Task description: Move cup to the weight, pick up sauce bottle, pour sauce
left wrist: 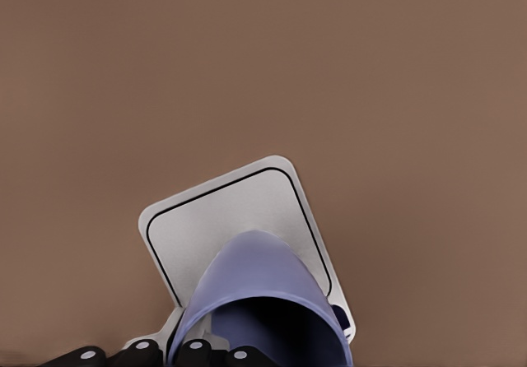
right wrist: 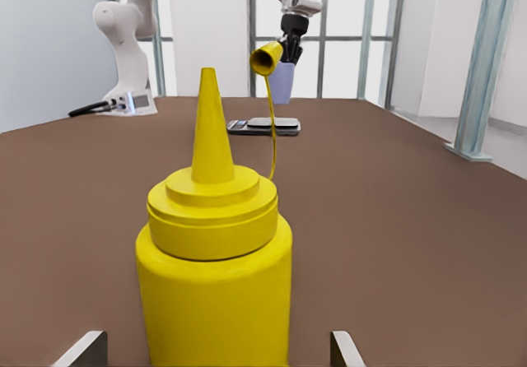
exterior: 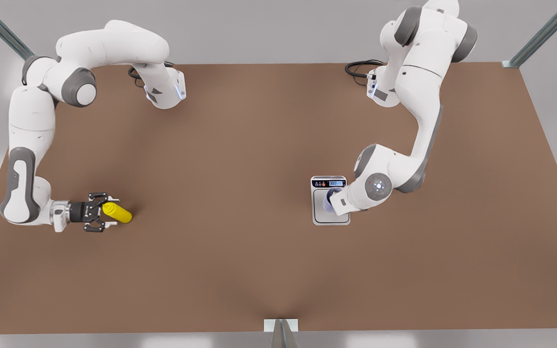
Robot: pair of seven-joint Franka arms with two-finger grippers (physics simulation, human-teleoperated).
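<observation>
- While the right gripper (exterior: 106, 212) sits near the tabletop's (exterior: 220, 159) edge at the front view's left, its spread fingers (right wrist: 82, 350) are seen flanking the upright sauce bottle (right wrist: 213, 285), not visibly clamped.
- The cup (left wrist: 259, 301) is held by the left gripper (left wrist: 165, 355) over the weight's (exterior: 330, 200) silver platform; contact cannot be told.

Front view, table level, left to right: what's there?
Black right gripper → bright yellow cylindrical sauce bottle between its fingers → bare brown table → white-grey digital kitchen scale, with the pale lavender-blue cup held over it by the left arm.
</observation>
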